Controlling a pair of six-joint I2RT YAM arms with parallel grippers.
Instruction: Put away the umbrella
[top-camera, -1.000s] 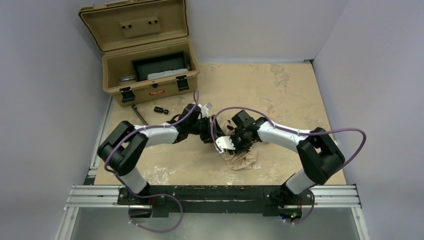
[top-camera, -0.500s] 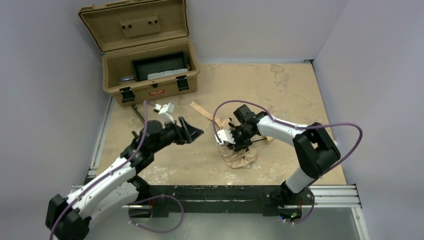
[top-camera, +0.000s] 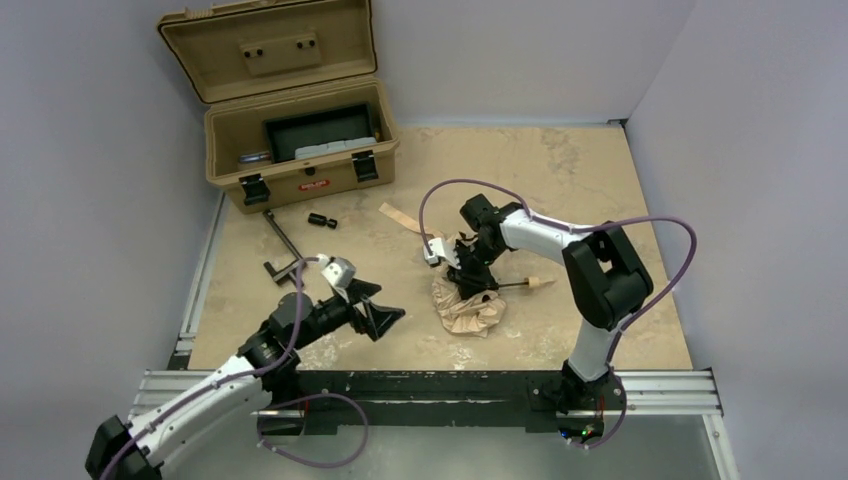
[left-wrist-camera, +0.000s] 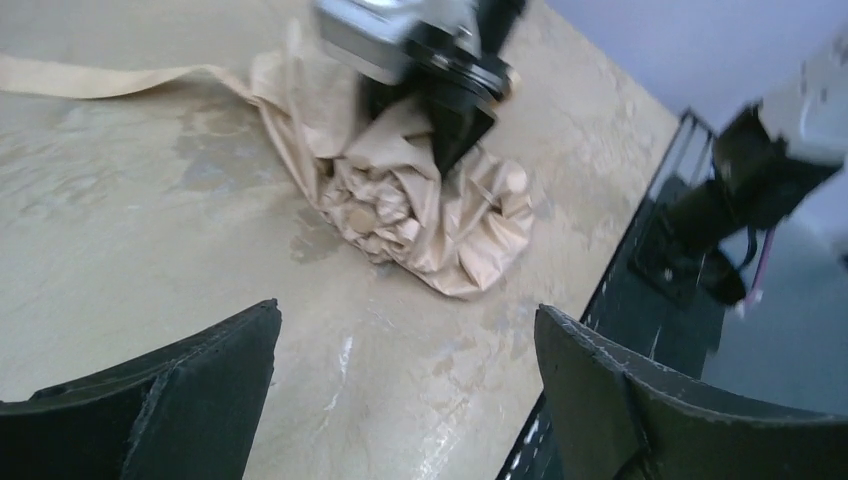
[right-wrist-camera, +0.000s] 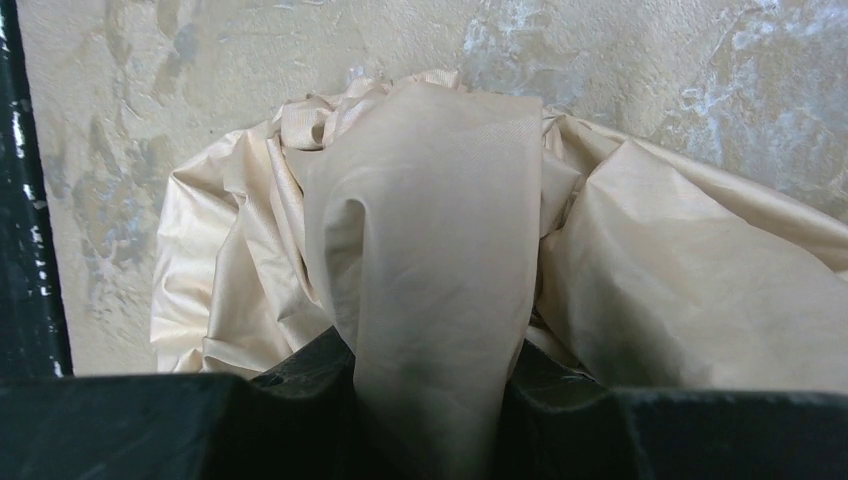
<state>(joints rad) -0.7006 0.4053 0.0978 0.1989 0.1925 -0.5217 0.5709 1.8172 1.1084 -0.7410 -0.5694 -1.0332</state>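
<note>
Beige mottled table (top-camera: 560, 170), grey walls round it. One tan hard case (top-camera: 300, 130) at far left, lid up. In front of case: one bent dark rod (top-camera: 280, 232), one short dark cylinder (top-camera: 320, 220).

One umbrella (top-camera: 465, 312), crumpled bundle mid-table, pale wooden handle (top-camera: 538, 283) poking out right. One tan strip (top-camera: 400, 218) trails off toward case.

Two arms. Right gripper (right-wrist-camera: 430, 400) pinching fold of umbrella fabric. Left gripper (left-wrist-camera: 420, 400) well apart from bundle, jaws wide, nothing between.
</note>
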